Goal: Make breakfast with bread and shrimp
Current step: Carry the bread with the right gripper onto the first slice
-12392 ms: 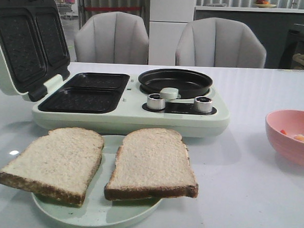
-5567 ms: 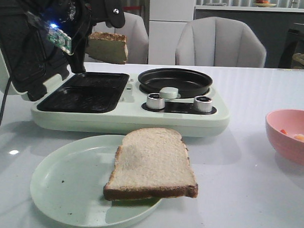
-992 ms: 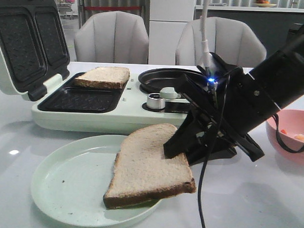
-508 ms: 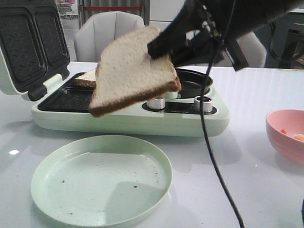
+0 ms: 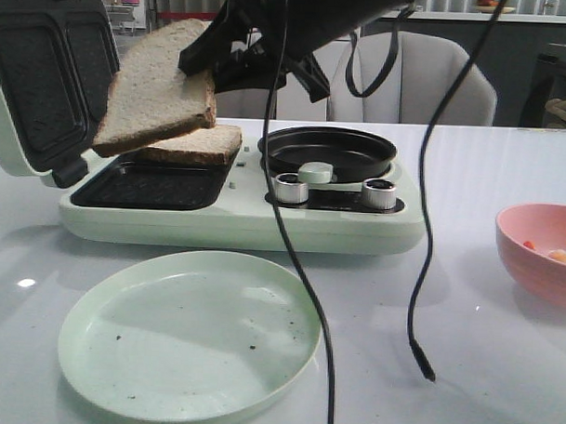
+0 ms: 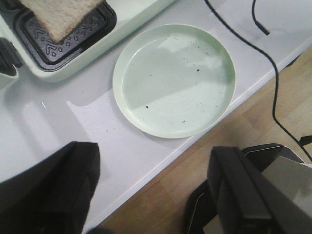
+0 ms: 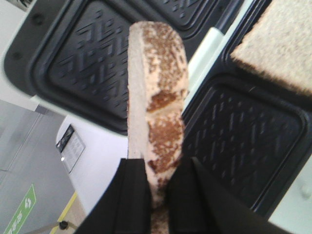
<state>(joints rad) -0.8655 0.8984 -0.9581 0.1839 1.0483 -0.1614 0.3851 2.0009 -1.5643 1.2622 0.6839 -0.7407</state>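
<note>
My right gripper (image 5: pixel 203 58) is shut on one bread slice (image 5: pixel 157 82), held tilted in the air over the open sandwich maker (image 5: pixel 236 220). In the right wrist view that slice (image 7: pixel 156 97) stands edge-on between the fingers of the right gripper (image 7: pixel 158 195), above an empty black well (image 7: pixel 248 141). The other slice (image 5: pixel 194 144) lies flat in the maker's rear well. Shrimp (image 5: pixel 559 256) lie in the pink bowl (image 5: pixel 532 272) at the right. My left gripper (image 6: pixel 146 195) is open and empty, over the table's near edge.
An empty pale green plate (image 5: pixel 92 354) sits at the front, also seen in the left wrist view (image 6: pixel 141 117). The maker's lid (image 5: pixel 46 73) stands open at the left. A round black pan (image 5: pixel 327 150) sits on its right half. Loose black cables (image 5: pixel 304 269) hang over the table.
My right gripper has carried the bread slice left and farther back, from over the plate's far side to over the maker's wells. The plate stays empty.
</note>
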